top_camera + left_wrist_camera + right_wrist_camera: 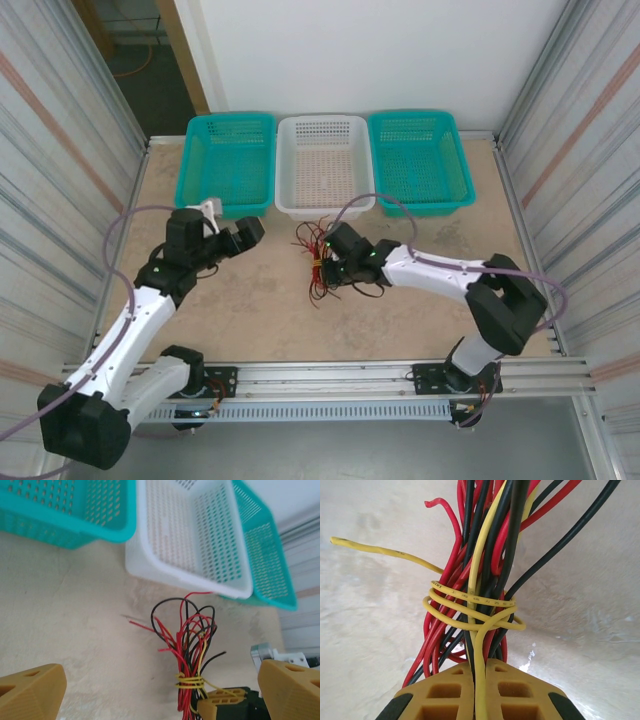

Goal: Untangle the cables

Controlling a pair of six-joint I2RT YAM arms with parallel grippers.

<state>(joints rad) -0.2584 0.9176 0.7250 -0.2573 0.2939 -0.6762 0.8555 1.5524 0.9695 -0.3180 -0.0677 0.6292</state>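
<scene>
**A:** Your right fingers [445,692] are pinched shut on the cables [187,645], with a yellow strand squeezed between them at the bundle's middle.

**B:** Just beyond that pinch, you have a yellow wrap [470,602] wound several times round the red, black and yellow strands. It cinches them into one stalk.

**A:** The stalk's long axis runs near to far, past your right fingers. Past the wrap the strands splay into loose loops short of the white basket [322,165]. Whether they rest on the table [260,310], you cannot tell.

**B:** Your left fingers [30,692] are spread wide and hold nothing. They hang to the left of the bundle, apart from it.

**A:** So the left arm looks like your free one. The move probably turns on bringing it rightward, across that axis, to the wrap.

**B:** Mind the thin strands. They look springy, and a tug may drag the whole bundle along.
</scene>
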